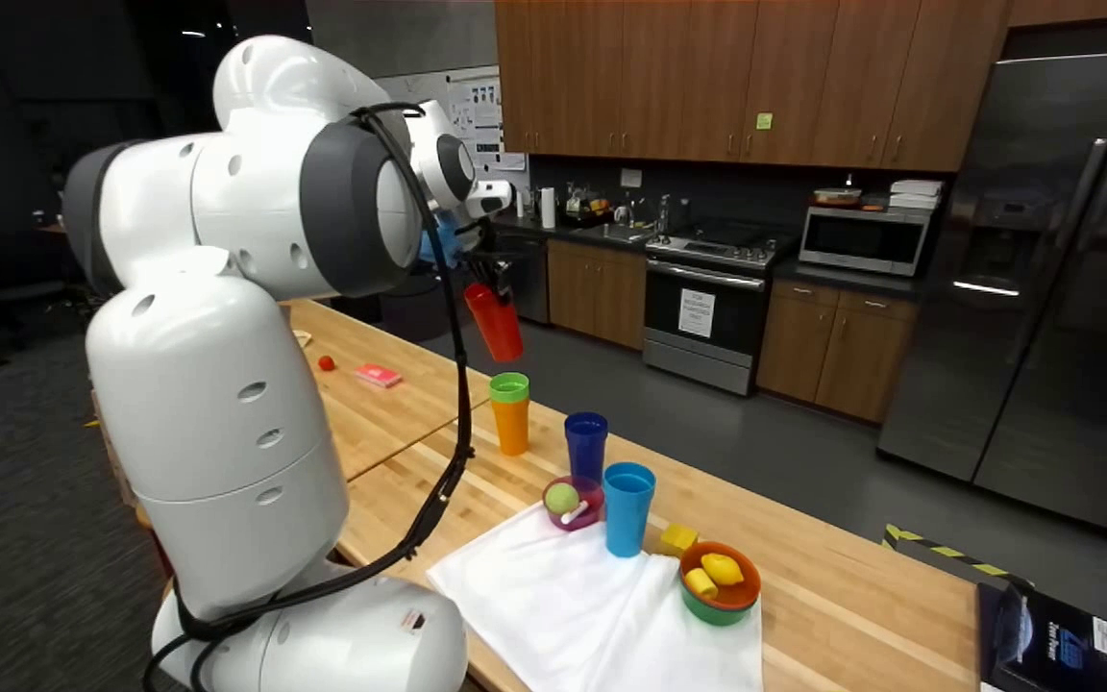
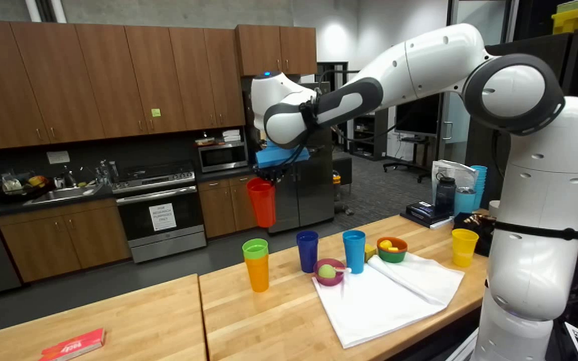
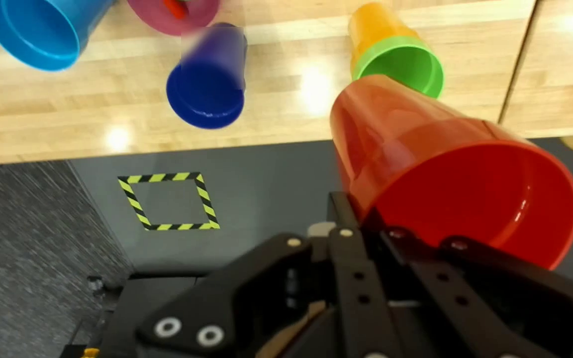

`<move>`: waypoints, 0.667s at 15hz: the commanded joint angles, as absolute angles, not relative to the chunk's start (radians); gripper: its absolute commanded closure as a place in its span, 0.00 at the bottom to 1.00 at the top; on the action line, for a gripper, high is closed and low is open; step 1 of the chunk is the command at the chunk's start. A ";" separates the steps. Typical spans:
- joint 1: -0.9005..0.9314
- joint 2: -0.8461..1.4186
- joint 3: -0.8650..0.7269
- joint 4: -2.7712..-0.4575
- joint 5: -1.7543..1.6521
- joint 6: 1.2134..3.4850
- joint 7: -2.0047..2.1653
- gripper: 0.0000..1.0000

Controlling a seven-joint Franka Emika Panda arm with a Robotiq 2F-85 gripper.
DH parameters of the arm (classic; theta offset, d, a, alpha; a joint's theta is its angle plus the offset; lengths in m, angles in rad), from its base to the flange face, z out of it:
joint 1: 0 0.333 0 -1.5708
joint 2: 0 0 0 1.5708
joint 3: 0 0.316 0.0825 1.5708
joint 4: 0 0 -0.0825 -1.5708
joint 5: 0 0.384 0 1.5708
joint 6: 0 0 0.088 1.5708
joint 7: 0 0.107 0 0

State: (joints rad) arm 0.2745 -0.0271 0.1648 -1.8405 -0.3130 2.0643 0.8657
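My gripper (image 3: 361, 211) is shut on the wall of a red cup (image 3: 485, 194) at its rim, with one finger outside and the other reaching inside. In both exterior views the red cup (image 1: 496, 325) (image 2: 262, 204) hangs tilted in the air, mouth up. Below it on the table stands an orange cup (image 2: 258, 275) with a green cup (image 2: 255, 245) nested in its top. The red cup's base lies in front of the green rim in the wrist view, and an air gap separates them in the exterior views. A dark blue cup (image 2: 307, 250) stands nearby.
A light blue cup (image 2: 354, 250), a purple bowl (image 2: 325, 282) with a green ball, and an orange bowl (image 2: 400, 245) in a green one stand by a white cloth (image 2: 394, 311). A yellow cup (image 2: 464, 248) is near the arm's base. A pink box (image 1: 379, 375) lies on the adjoining table.
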 commanded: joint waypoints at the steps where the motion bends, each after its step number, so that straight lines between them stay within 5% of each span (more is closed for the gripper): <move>1: 0.229 -0.079 0.176 -1.997 -0.317 2.140 1.016 0.99; 10: 0.145 0.038 0.134 -2.222 -0.311 2.477 1.141 0.99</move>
